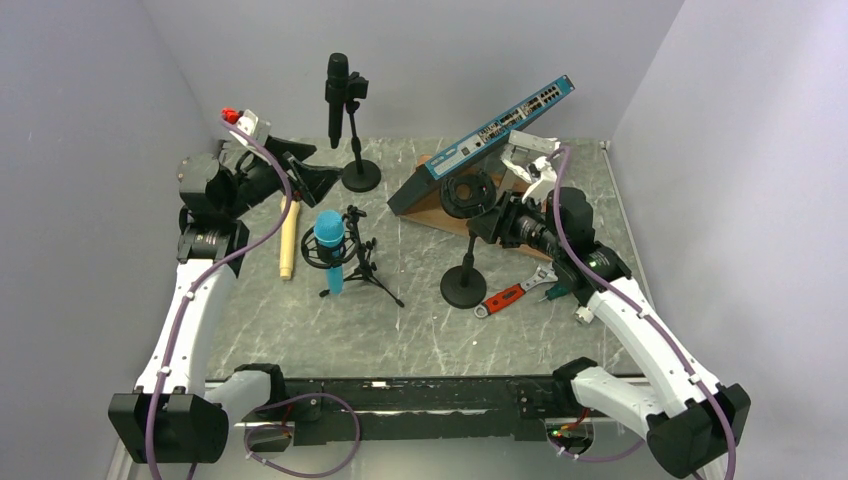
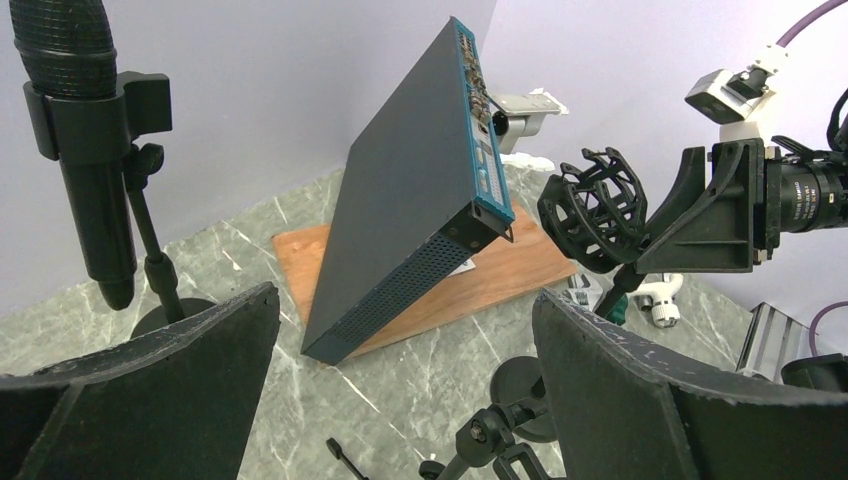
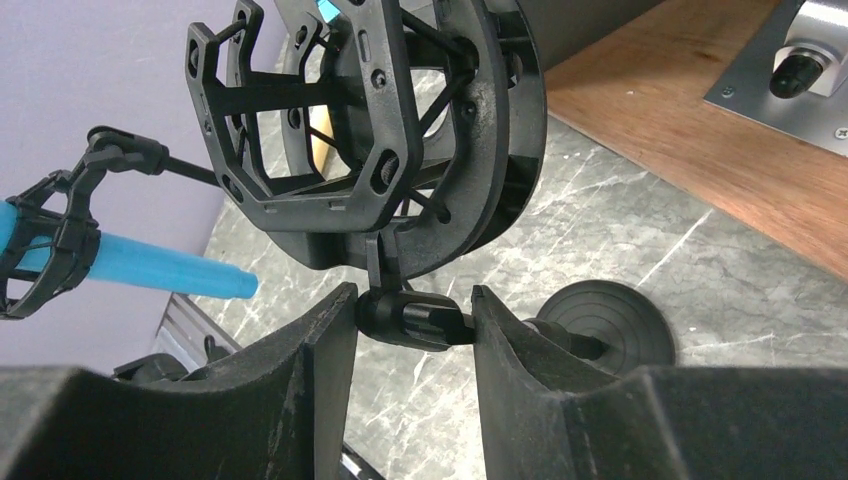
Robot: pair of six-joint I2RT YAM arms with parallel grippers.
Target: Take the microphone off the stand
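A black microphone [image 1: 337, 95] [image 2: 75, 130] is clipped upright on a round-based stand [image 1: 361, 178] at the back. A blue microphone [image 1: 331, 250] [image 3: 150, 265] hangs in a shock mount on a small tripod [image 1: 365, 270] at centre left. An empty black shock mount [image 1: 468, 193] [image 3: 370, 130] tops a second stand with a round base [image 1: 464, 288]. My right gripper [image 1: 482, 222] [image 3: 413, 300] is shut on the swivel joint [image 3: 415, 318] just under that empty mount. My left gripper [image 1: 305, 182] [image 2: 405, 295] is open and holds nothing, left of the black microphone's stand.
A teal-edged network switch [image 1: 490, 135] leans on a wooden board [image 1: 425, 212] at the back right. A red-handled wrench [image 1: 510, 297] lies beside the empty stand's base. A wooden stick [image 1: 289, 240] lies left of the tripod. A white part [image 1: 530, 160] sits in front of the switch.
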